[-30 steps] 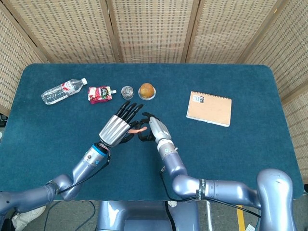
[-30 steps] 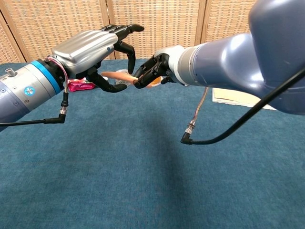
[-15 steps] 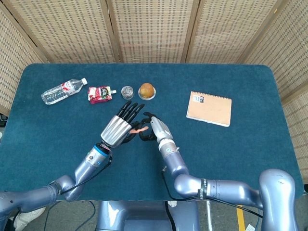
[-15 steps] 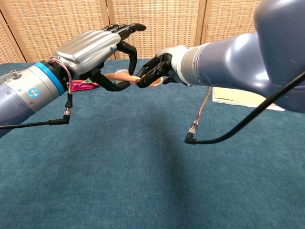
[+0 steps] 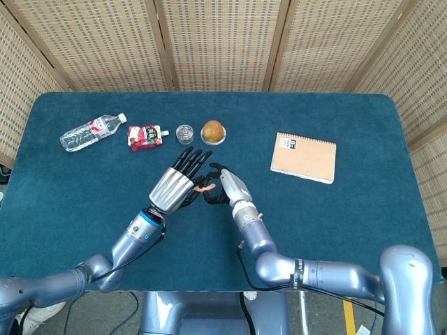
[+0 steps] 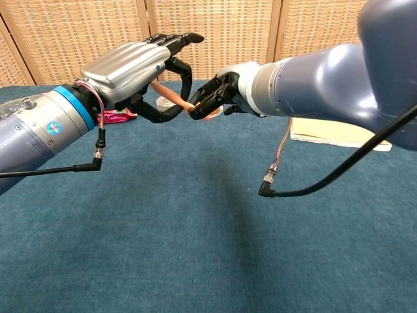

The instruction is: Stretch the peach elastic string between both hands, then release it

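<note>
Chest view shows both hands' fingers (image 6: 171, 112) clamped on the peach elastic string (image 6: 171, 96).

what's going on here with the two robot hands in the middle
The robot holds a short peach elastic string between both hands above the blue table. The left hand has its dark fingers hooked around one end, and the right hand pinches the other. The hands are close together, so the string shows only as a short span. A plastic water bottle, red pouch and tan spiral notebook lie untouched behind.
</note>
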Robot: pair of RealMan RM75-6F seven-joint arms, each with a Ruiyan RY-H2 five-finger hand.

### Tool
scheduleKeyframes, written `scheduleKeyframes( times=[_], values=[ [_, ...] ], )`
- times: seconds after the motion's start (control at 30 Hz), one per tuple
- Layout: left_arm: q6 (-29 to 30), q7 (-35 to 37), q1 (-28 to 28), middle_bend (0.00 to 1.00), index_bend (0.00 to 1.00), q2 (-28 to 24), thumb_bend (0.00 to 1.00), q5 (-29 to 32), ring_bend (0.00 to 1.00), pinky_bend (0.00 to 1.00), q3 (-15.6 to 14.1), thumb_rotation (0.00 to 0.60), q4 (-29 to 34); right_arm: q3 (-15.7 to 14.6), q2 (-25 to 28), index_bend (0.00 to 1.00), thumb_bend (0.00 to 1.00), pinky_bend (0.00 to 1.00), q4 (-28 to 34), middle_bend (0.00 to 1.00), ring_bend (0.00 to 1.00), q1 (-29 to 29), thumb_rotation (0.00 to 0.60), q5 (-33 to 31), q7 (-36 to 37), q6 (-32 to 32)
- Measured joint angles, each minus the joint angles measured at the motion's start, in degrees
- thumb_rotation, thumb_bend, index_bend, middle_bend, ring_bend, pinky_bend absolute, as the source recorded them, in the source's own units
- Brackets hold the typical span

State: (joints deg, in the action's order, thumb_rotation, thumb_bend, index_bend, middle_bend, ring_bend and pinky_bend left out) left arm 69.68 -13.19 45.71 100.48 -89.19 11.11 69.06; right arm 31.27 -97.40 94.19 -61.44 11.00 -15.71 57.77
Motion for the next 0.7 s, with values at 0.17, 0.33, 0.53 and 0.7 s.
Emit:
scheduleKeyframes(
  times=[0.17, 0.33, 0.53, 0.7],
  values=[
    [0.1, -0.9, 0.1, 0.00, 0.66, 0.3, 0.45, 0.2, 0.00, 0.00, 0.0, 0.600, -0.1, -0.1, 0.4, 0.66, 0.63, 0.00, 0.3, 0.18, 0.00, 0.1, 0.600, -0.1, 0.2, 0.0],
    [0.4, -1.5, 0.2, 0.00, 0.72, 0.5, 0.46, 0.3, 0.00, 0.00, 0.0, 0.600, -0.4, -0.2, 0.8, 0.66, 0.63, 0.00, 0.6, 0.18, 0.00, 0.2, 0.600, 0.0, 0.3, 0.1],
    [0.7, -1.4, 0.2, 0.00, 0.77, 0.4, 0.46, 0.6, 0.00, 0.00, 0.0, 0.600, -0.6, -0.4, 1.3, 0.67, 0.63, 0.00, 0.7, 0.18, 0.00, 0.4, 0.600, 0.0, 0.6, 0.1],
    [1.2, -1.2, 0.1, 0.00, 0.79, 0.1, 0.48, 0.7, 0.00, 0.00, 0.2, 0.600, -0.5, -0.6, 1.7, 0.67, 0.63, 0.00, 0.5, 0.18, 0.00, 0.7, 0.600, 0.0, 0.9, 0.0]
  ],
)
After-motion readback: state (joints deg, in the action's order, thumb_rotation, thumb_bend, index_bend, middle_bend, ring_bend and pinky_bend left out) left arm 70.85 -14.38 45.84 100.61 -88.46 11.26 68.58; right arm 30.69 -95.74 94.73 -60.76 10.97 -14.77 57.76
